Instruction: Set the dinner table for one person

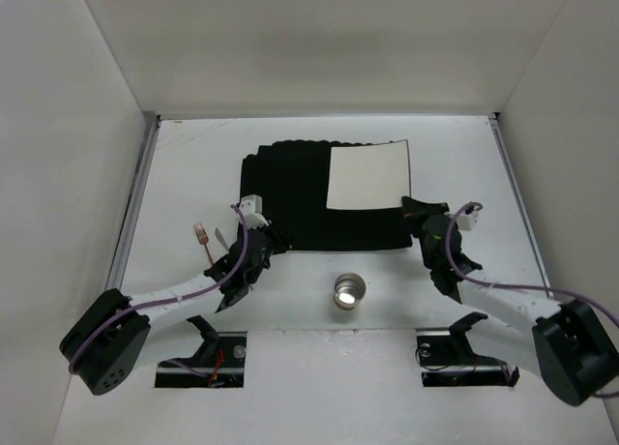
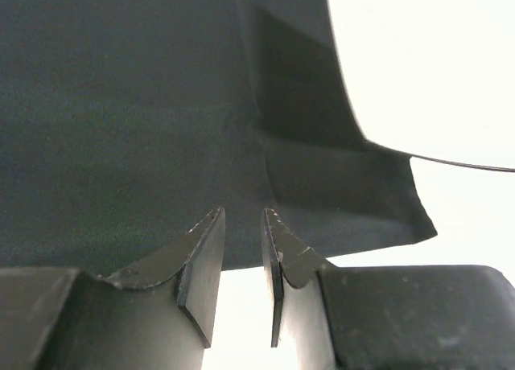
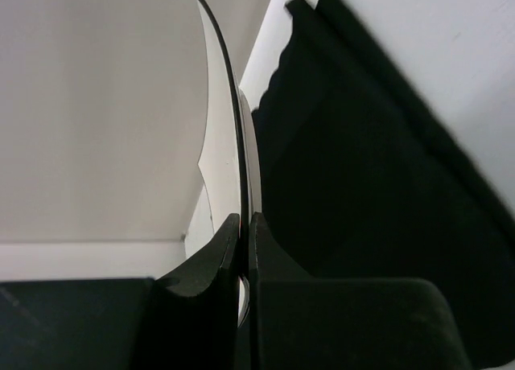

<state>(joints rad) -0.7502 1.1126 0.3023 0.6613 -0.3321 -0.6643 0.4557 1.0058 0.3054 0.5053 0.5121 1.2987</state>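
Note:
The white dinner table (image 1: pixel 184 164) carries a black ribbed placemat (image 1: pixel 285 198) at its middle. A white square plate (image 1: pixel 368 174) sits on the mat's right part. My right gripper (image 1: pixel 418 213) is shut on the plate's near right corner. In the right wrist view the jaws (image 3: pixel 244 219) pinch the thin plate edge (image 3: pixel 221 129), with the mat (image 3: pixel 362 185) to the right. My left gripper (image 1: pixel 269 238) is slightly open and empty at the mat's near left corner. In the left wrist view its tips (image 2: pixel 241 213) hover over the mat's near edge (image 2: pixel 121 104), and the plate (image 2: pixel 426 64) shows at upper right.
A copper-coloured fork (image 1: pixel 203 238) lies on the table left of the left gripper. A metal cup (image 1: pixel 348 292) stands upright in front of the placemat, between the two arms. White walls enclose the table on three sides, and metal rails (image 1: pixel 135 203) run along its side edges.

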